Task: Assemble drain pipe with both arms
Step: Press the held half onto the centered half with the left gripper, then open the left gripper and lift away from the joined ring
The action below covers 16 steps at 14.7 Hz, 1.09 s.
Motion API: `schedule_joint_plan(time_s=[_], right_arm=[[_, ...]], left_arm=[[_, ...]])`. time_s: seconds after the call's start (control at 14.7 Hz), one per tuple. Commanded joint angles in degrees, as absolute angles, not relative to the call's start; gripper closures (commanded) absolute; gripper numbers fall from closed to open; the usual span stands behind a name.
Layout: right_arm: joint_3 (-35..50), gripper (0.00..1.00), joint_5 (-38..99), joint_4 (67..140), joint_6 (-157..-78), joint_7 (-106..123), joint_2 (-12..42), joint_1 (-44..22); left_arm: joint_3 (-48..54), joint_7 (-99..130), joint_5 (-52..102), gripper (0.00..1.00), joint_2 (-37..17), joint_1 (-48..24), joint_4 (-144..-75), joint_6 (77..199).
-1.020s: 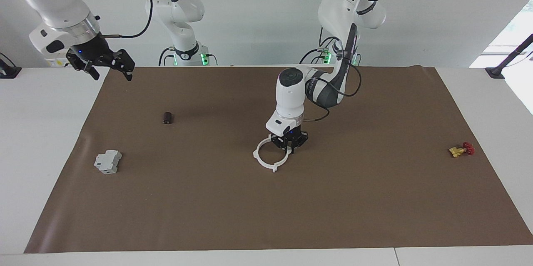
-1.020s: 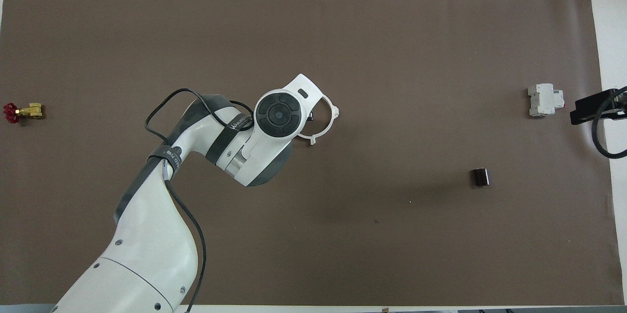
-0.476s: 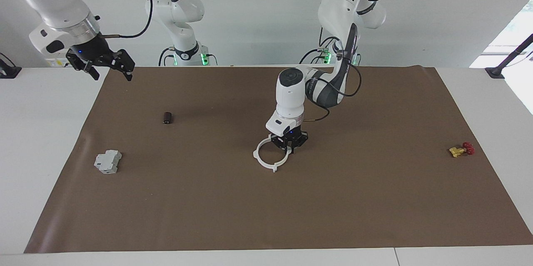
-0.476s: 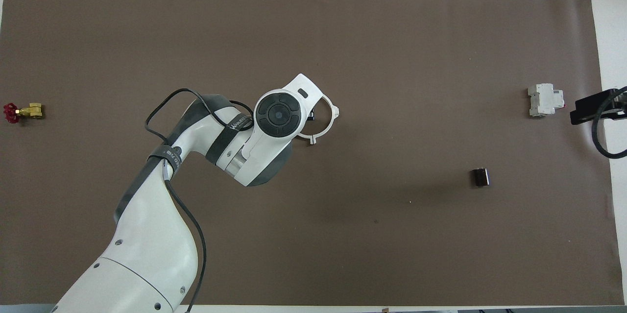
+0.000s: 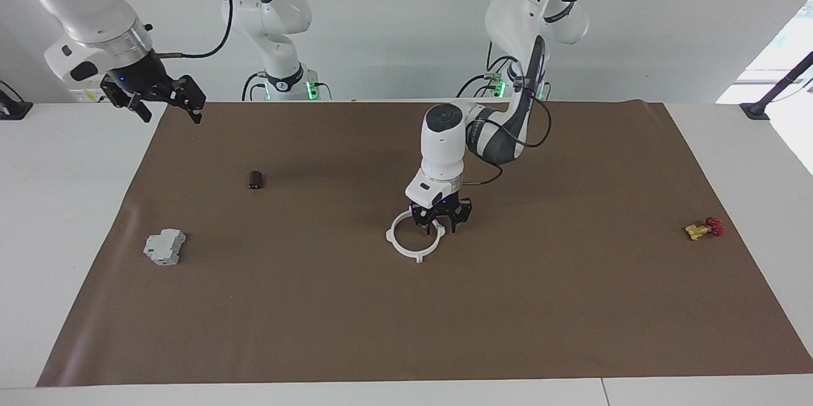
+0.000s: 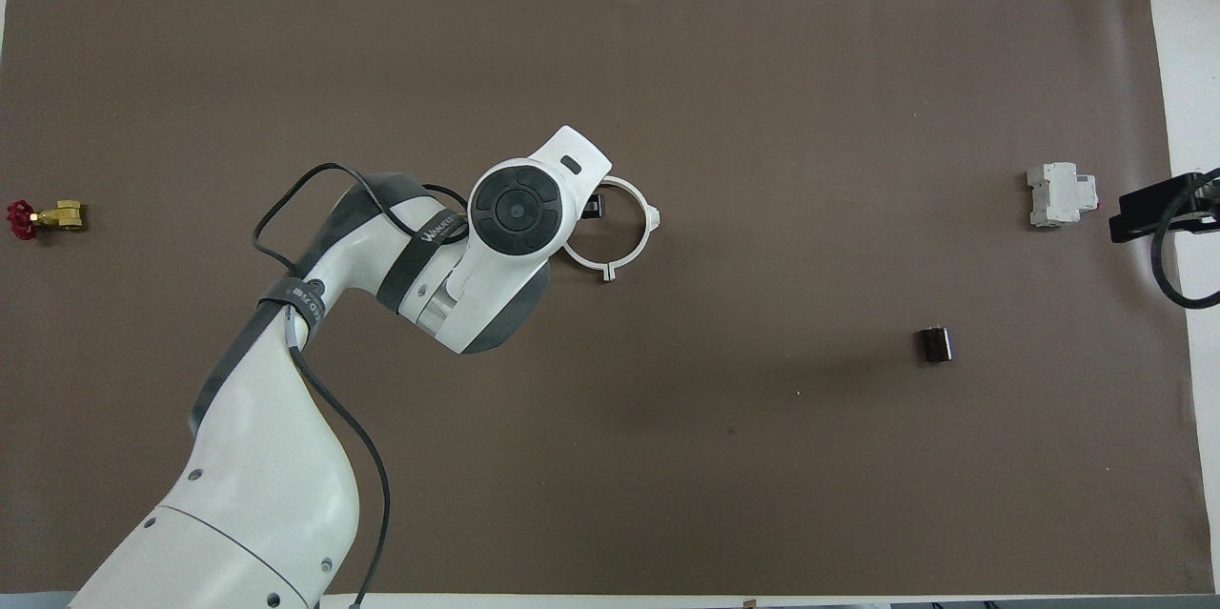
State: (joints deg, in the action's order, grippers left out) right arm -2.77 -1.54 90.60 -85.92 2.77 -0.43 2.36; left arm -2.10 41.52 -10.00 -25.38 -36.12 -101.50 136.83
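White plastic makes up the drain pipe (image 5: 414,237), which lies flat on the brown mat (image 5: 444,330) about midway along the table as a closed ring with small nubs around its rim. Going by distance from the robots, the small dark cylinder (image 5: 255,180) comes first, toward the right arm's end of the table. The ring follows, and roughly level with it sit the grey blocky device (image 5: 164,247) at the right arm's end and the yellow-and-red valve (image 5: 704,228) at the left arm's end, each well apart from the ring.

The left gripper (image 5: 443,220) hangs just above the ring's edge on the side nearer the robots, its fingers spread apart and pinching nothing; the ring rests on the mat by itself. In the overhead view this arm's wrist covers part of the ring (image 6: 620,233). A printed word runs along the arm's link, but it cannot be made out with certainty.

The right gripper (image 5: 166,106) waits in the air by the middle of the mat's short edge at its own end, fingers spread and empty.
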Motion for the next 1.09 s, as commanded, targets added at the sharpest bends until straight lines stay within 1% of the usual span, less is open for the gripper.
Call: schedule_joint_plan(time_s=[0.0,0.07,0.14,0.27,0.48,0.61,0.68,0.82,0.88,1.02], right_arm=[[-2.37,0.00,-1.23,91.05,-85.61,3.69,-0.79,2.90],[-2.37,0.00,-1.23,91.05,-85.61,3.69,-0.79,2.90],[-2.37,0.00,-1.32,91.05,-85.61,3.69,-0.79,2.90],[-2.37,0.00,-1.23,91.05,-85.61,3.69,-0.79,2.90],[-2.37,0.00,-1.23,91.05,-85.61,3.69,-0.79,2.90],[-2.37,0.00,-1.23,91.05,-85.61,3.69,-0.79,2.90],[-2.37,0.00,-1.23,91.05,-85.52,3.69,-0.88,2.90],[-2.37,0.00,-1.32,91.05,-85.52,3.69,-0.88,2.90],[-2.37,0.00,-1.23,91.05,-85.52,3.69,-0.79,2.90],[-2.37,0.00,-1.23,91.05,-85.52,3.69,-0.79,2.90]], left_arm=[[-1.76,40.78,-9.49,0.00,-16.29,-30.96,-109.22,136.58],[-1.76,40.61,-9.49,0.00,-13.48,-29.72,-111.68,136.41],[-2.11,40.43,-9.49,0.00,-11.79,-28.49,-112.93,135.97],[-2.02,40.43,-9.49,0.00,-8.28,-23.49,-113.73,133.35],[-2.02,41.57,-7.93,0.00,-3.88,-19.44,-112.94,123.17],[-2.20,41.40,-5.19,0.00,-3.34,-18.63,-110.58,121.12],[-2.20,41.74,-5.19,0.00,-3.25,-18.63,-110.22,120.94],[-2.72,40.96,-5.01,0.00,-1.41,-17.76,-110.65,118.93],[-2.72,39.13,-5.01,0.00,-1.06,-15.67,-110.65,118.48],[-2.90,30.63,-4.83,0.00,-0.79,-14.16,-110.48,117.78]])
